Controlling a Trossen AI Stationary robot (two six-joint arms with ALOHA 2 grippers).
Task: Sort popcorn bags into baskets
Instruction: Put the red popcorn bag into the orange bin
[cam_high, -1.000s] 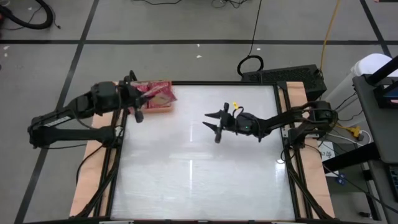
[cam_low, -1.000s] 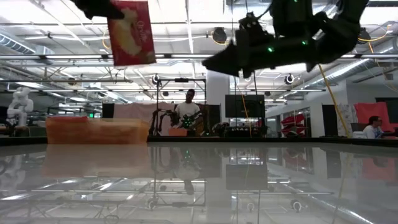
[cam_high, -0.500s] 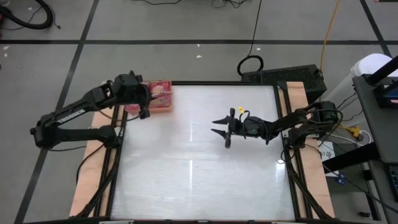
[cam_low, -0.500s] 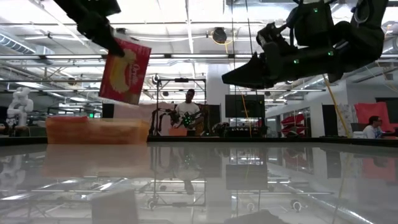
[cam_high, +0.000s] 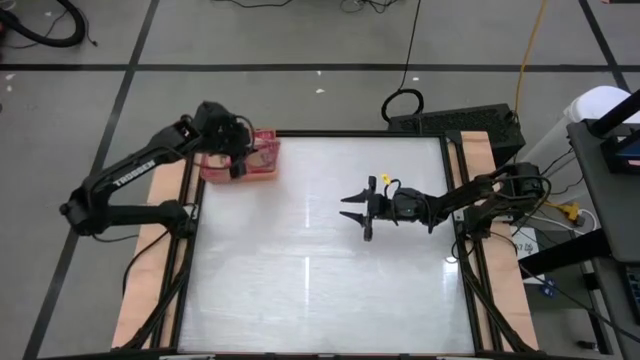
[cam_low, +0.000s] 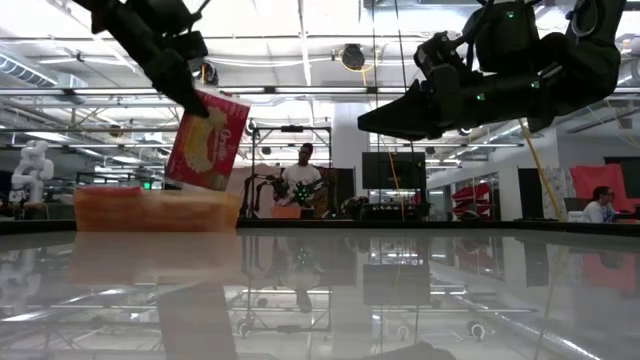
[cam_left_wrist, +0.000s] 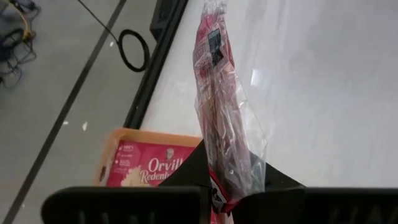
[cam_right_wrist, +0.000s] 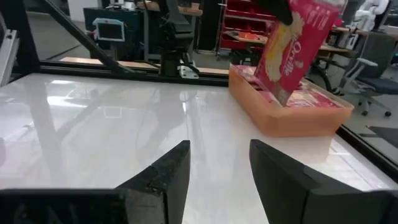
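partly hidden basket (cam_high: 262, 172), left fingers (cam_low: 190, 98) gripping bag (cam_low: 207, 142)

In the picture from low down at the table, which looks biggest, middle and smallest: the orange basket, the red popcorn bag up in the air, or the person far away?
1. orange basket, widest.
2. popcorn bag, held by the left gripper; it looks close in size to the basket.
3. person, smallest, only because they stand far back.

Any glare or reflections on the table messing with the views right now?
Low view: the glossy table mirrors the ceiling lights and the orange basket. High view: a pale glare streak runs down the table's middle. Right wrist view: soft sheen only; the held popcorn bag stays readable.
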